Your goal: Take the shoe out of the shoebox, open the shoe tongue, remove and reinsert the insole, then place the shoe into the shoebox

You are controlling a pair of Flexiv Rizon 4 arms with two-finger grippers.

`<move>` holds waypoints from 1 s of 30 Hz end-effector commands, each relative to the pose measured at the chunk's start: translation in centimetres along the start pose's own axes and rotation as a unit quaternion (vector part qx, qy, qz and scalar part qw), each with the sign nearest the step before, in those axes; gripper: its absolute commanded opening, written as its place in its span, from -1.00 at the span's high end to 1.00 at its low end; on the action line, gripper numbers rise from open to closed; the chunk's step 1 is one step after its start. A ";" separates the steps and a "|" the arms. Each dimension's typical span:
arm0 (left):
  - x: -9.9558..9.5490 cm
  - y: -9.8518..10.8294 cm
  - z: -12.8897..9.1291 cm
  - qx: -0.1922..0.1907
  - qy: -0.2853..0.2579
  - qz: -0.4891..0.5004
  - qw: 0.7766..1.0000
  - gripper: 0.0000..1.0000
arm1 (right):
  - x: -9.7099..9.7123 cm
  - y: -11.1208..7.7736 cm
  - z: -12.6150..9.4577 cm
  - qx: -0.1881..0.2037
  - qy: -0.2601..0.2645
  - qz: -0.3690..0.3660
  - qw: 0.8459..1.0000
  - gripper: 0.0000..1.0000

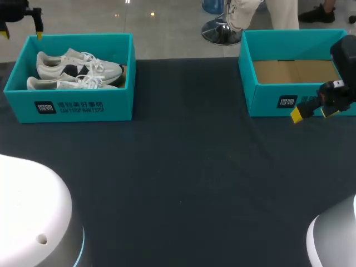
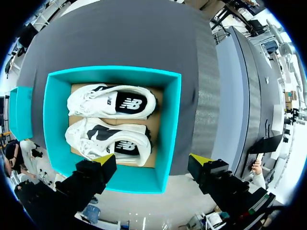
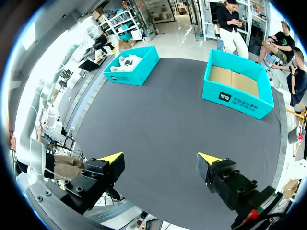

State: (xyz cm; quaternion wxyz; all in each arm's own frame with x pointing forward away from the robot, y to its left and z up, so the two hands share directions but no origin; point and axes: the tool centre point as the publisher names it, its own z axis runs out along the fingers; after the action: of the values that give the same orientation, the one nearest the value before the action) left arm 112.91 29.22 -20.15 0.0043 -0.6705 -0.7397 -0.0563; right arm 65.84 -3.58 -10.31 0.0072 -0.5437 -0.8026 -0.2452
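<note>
Two white shoes with dark side panels lie side by side in the teal shoebox point(image 1: 69, 105) at the table's far left; the farther shoe point(image 1: 78, 64) and the nearer shoe point(image 1: 72, 83) both rest on their soles. My left gripper point(image 1: 22, 34) hangs open above the box's far left corner. In the left wrist view this gripper point(image 2: 152, 159) looks straight down into the shoebox point(image 2: 170, 124), with the shoes point(image 2: 112, 101) ahead of its empty fingers. My right gripper point(image 1: 314, 113) stands open and empty in front of the second box; its own view shows the open gripper point(image 3: 160, 158) over bare table.
A second teal box point(image 1: 267, 100) with a bare cardboard floor stands at the far right, seen also as the empty box point(image 3: 237, 98) in the right wrist view. The dark table point(image 1: 183, 167) spreads between the boxes. Two white robot bases fill the near corners.
</note>
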 end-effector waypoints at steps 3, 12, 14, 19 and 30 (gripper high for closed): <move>0.8 -3.3 -2.3 0.006 -0.031 0.019 0.999 -1.00 | 0.0 0.5 0.1 0.004 0.000 0.001 1.000 -1.00; 1.0 -3.4 -2.2 0.013 -0.017 0.022 1.000 -1.00 | 0.0 0.5 0.1 0.004 0.000 0.001 1.000 -1.00; 1.0 -3.4 -2.2 0.013 -0.017 0.022 1.000 -1.00 | 0.0 0.5 0.1 0.004 0.000 0.001 1.000 -1.00; 1.0 -3.4 -2.2 0.013 -0.017 0.022 1.000 -1.00 | 0.0 0.5 0.1 0.004 0.000 0.001 1.000 -1.00; 1.0 -3.4 -2.2 0.013 -0.017 0.022 1.000 -1.00 | 0.0 0.5 0.1 0.004 0.000 0.001 1.000 -1.00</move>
State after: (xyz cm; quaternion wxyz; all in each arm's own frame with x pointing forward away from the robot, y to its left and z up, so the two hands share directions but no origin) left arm 109.33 29.61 -18.13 0.0025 -0.6873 -0.7256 -0.0344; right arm 65.84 -3.58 -10.31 0.0072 -0.5437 -0.8026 -0.2452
